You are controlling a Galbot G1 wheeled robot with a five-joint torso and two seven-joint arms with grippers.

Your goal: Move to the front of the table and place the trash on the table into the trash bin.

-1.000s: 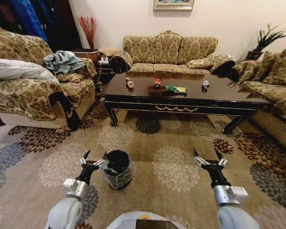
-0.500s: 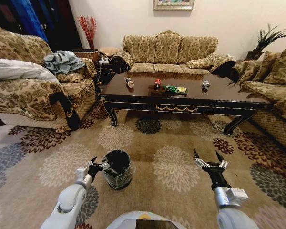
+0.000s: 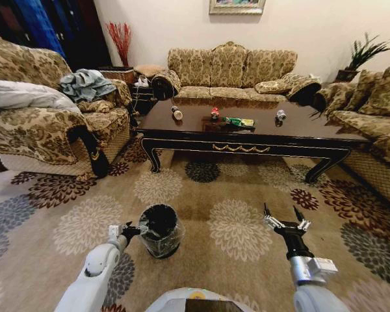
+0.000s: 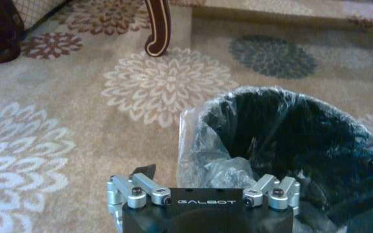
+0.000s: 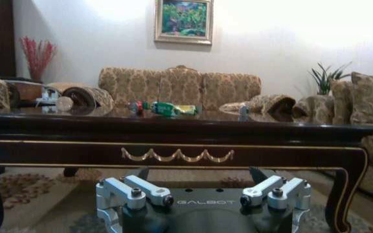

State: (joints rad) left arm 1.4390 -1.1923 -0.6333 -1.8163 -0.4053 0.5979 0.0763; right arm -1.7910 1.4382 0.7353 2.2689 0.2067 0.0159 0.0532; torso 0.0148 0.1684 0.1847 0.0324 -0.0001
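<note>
The dark brown table [image 3: 299,133] stands ahead across the carpet. On it lie a white bottle [image 3: 176,114], a red can [image 3: 214,113], a green bottle [image 3: 236,121] and a silvery can [image 3: 281,115]. The black trash bin [image 3: 160,229] with its clear liner sits on the carpet close to me. My left gripper [image 3: 131,229] hangs open at the bin's left rim; the left wrist view shows the gripper [image 4: 205,170] over the bag's edge [image 4: 199,145]. My right gripper [image 3: 285,218] is open and empty, low over the carpet, facing the table [image 5: 173,131].
Patterned sofas surround the table: one on the left [image 3: 45,117], one behind [image 3: 231,71], one on the right [image 3: 370,110]. A table leg [image 4: 157,29] stands beyond the bin. Open carpet [image 3: 234,195] lies between me and the table.
My left arm has swung inward, bringing its gripper down to the bin's rim. The right gripper has hardly moved. The trash on the table is unchanged.
</note>
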